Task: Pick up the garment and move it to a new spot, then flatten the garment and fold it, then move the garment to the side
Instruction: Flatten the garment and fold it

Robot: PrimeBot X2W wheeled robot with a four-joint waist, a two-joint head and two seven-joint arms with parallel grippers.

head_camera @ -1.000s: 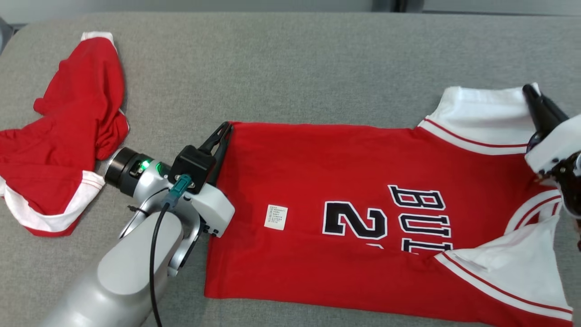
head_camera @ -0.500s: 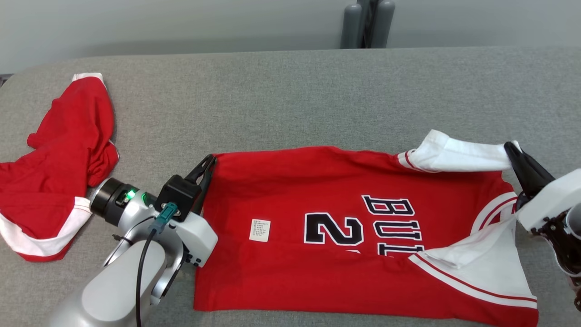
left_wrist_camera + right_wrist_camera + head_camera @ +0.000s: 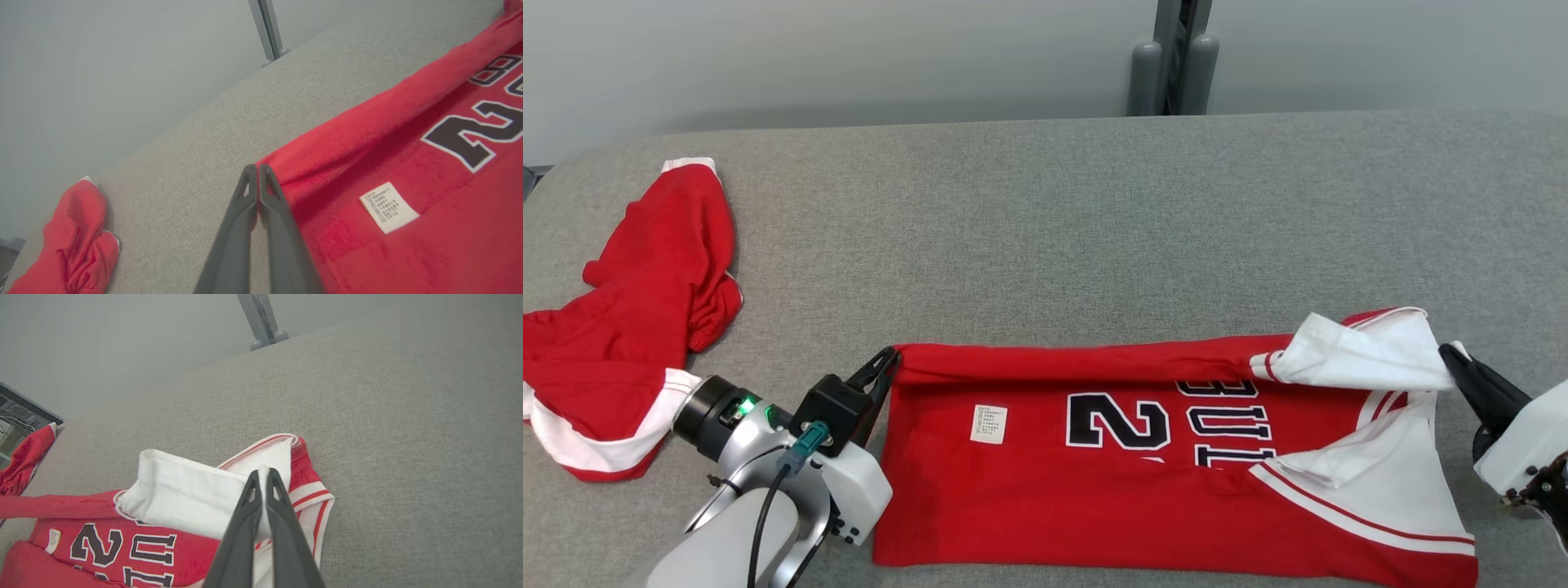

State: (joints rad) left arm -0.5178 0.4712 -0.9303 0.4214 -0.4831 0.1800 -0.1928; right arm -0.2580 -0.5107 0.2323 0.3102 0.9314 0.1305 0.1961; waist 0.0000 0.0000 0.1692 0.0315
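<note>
Red knit jersey [image 3: 1094,490] with black-and-white numerals and broad white trim is lying on the grey woven worktop [image 3: 1045,229], its far edge doubled over in a soft roll. Left hand [image 3: 892,356] is pinching the hem corner; right hand [image 3: 1450,353] is clamping the white sleeve [image 3: 1364,355]. A crumpled red garment [image 3: 645,310] is lying well apart at the left.

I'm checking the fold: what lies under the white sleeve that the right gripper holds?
Under the white sleeve lies the red jersey; its black letters run beneath, tops covered. Anything further is hidden.
</note>
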